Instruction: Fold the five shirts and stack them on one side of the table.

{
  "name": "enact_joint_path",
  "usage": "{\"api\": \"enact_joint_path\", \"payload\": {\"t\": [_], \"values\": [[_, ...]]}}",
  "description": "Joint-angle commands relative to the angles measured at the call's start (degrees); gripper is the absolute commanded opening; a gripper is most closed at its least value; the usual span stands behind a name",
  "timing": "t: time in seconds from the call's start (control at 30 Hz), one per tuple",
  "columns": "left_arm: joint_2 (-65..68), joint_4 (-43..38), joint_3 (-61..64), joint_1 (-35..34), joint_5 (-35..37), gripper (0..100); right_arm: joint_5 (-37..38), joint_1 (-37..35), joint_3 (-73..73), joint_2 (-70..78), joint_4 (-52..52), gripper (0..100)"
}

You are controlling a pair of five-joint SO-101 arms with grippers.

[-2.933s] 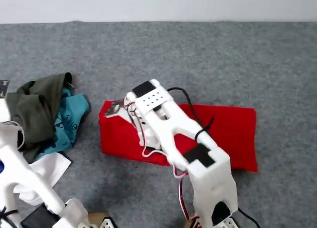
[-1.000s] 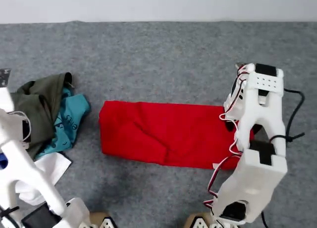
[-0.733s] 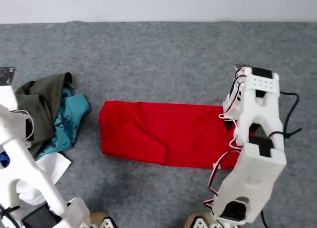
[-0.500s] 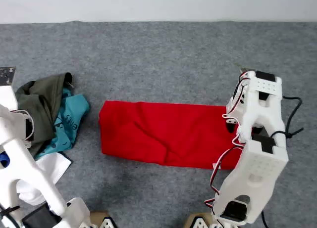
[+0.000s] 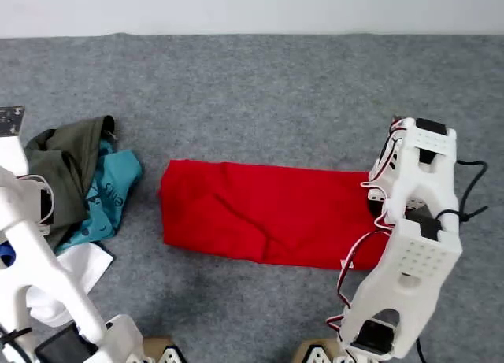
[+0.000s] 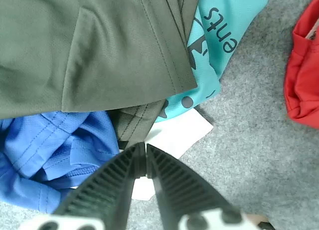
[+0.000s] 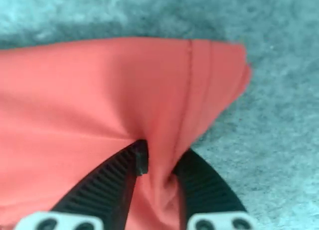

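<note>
A red shirt lies folded into a long strip across the middle of the grey table. My right gripper is shut on the red shirt at its right end, pinching a ridge of cloth between the fingers; in the high view the right arm stands over that end. A heap of shirts sits at the left: olive, teal and white. My left gripper is shut and empty above this heap, over the olive shirt, the teal shirt and a blue shirt.
The grey felt table stretches bare behind the red shirt up to a pale wall. The left arm rises along the left edge beside the heap. A white shirt corner lies under the left gripper.
The right arm swung from the red shirt's left end to its right end and closed on the cloth there. The shirt has shifted slightly right. The left arm barely moved.
</note>
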Motion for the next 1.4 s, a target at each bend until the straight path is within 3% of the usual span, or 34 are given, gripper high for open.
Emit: {"api": "enact_joint_path", "payload": {"t": [0.0,0.23,0.57,0.8,1.0,1.2,1.37], "values": [[-2.3,1.7,-1.6,0.3,0.6,1,0.9,0.4,0.7,-4.0,1.5,0.6],[-2.3,1.7,-1.6,0.4,0.6,1,8.6,3.9,0.7,-11.6,5.1,0.9],[-2.3,1.7,-1.6,0.4,0.6,1,27.2,18.0,-3.3,-11.6,-0.2,0.9],[-2.3,1.7,-1.6,0.4,0.6,1,30.2,24.2,-13.9,-7.7,2.2,0.9],[-2.3,1.7,-1.6,1.0,0.6,1,32.4,21.0,-20.1,-7.9,16.9,0.9],[-2.3,1.7,-1.6,4.6,1.7,1,29.7,18.6,-18.1,-12.7,17.6,0.9],[-2.3,1.7,-1.6,8.4,5.8,1,29.5,13.7,-7.5,-22.2,17.6,0.9]]}}
